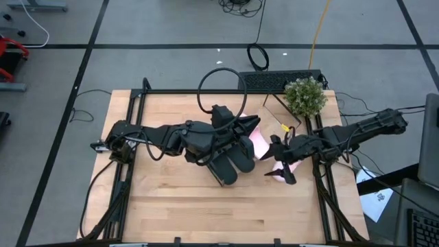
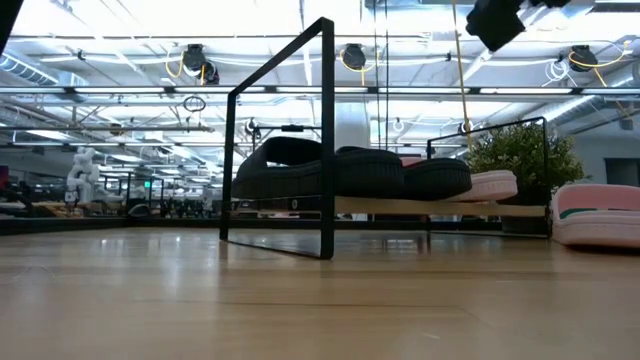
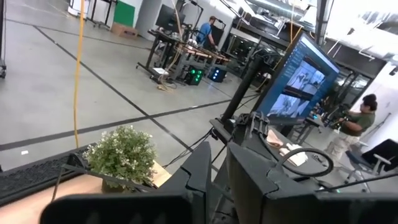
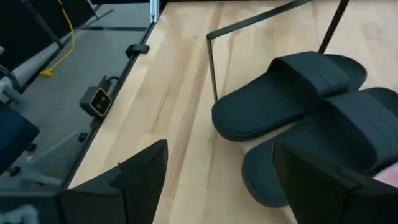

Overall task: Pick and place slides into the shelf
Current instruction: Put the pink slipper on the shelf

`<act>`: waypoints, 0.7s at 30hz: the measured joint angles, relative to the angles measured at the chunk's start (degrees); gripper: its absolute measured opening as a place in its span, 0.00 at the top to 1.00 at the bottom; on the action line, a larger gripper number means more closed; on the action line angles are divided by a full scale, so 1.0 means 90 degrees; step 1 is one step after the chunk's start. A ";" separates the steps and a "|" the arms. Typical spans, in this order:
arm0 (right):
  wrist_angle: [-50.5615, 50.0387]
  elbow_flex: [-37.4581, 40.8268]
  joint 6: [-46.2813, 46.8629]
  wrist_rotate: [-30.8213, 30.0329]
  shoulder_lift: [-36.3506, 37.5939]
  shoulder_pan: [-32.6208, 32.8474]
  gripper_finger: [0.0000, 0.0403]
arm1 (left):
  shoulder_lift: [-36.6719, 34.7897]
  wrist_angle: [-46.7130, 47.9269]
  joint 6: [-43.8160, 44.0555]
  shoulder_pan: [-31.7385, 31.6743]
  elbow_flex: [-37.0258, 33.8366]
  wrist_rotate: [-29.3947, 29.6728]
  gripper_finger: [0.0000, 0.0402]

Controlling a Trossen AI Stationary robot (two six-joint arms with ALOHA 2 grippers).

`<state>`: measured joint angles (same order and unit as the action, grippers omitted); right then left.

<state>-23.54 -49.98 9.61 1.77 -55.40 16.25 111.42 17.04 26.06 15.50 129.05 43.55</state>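
Two black slides [image 4: 292, 93] on shelf [image 2: 325, 140].

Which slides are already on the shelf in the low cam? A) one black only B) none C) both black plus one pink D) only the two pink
C: in the low view two black slides and one pink slide sit on the shelf, while the other pink slide rests on the table beside it.
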 joint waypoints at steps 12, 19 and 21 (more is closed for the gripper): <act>-0.2430 -0.0002 0.0019 0.0383 0.0309 0.1000 0.31 | 0.0000 0.0321 -0.0012 0.0233 0.0000 -0.0005 0.88; -0.4475 -0.0002 0.0922 -0.0375 0.0377 0.1507 0.31 | 0.0000 0.0349 -0.0012 0.0376 0.0000 -0.0002 0.88; -0.4910 -0.0002 0.1284 -0.0640 0.0364 0.1606 0.31 | 0.0000 0.0395 -0.0012 0.0401 0.0000 -0.0002 0.88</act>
<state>-67.73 -50.00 21.16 -3.99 -52.12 30.71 111.42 20.60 25.96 19.10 129.05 43.53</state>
